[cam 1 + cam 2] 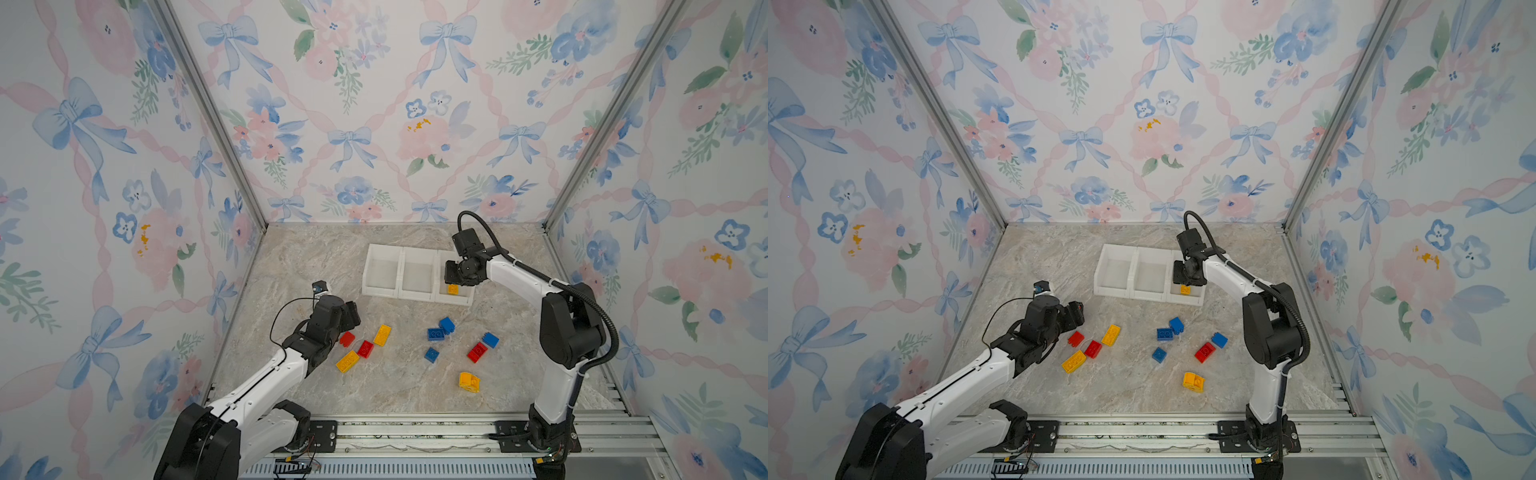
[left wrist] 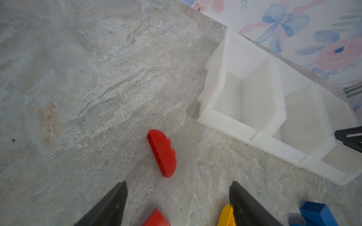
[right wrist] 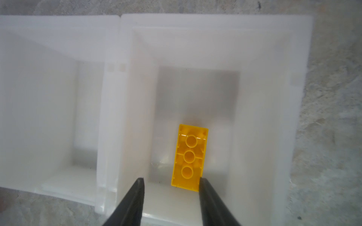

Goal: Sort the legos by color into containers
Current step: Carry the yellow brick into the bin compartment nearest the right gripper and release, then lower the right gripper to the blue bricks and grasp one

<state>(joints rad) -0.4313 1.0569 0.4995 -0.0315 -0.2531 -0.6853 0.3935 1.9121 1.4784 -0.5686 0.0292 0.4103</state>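
Legos (image 1: 434, 333) lie loose before the containers (image 1: 401, 272), right gripper (image 3: 172, 181) overhanging the rightmost.

Place: robot test cell of laboratory type.
Enclosure: floral wallpaper (image 1: 353, 124) panels on three sides, framed by bare aluminium posts (image 1: 216, 124).
Work surface: marble-pattern tabletop (image 1: 316, 257).
Mounting: left arm (image 1: 266, 374) and right arm (image 1: 557, 395) bolted to a slotted metal rail (image 1: 415, 432).
Props: toy legos (image 1: 435, 333) and white containers (image 1: 380, 291) set out.

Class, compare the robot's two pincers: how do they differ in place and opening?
The left pincer hangs over the table, the right pincer over the end bin. The left faces a red brick, the right a yellow brick lying in that bin. The left gapes wider than the right. Both are open, holding nothing.
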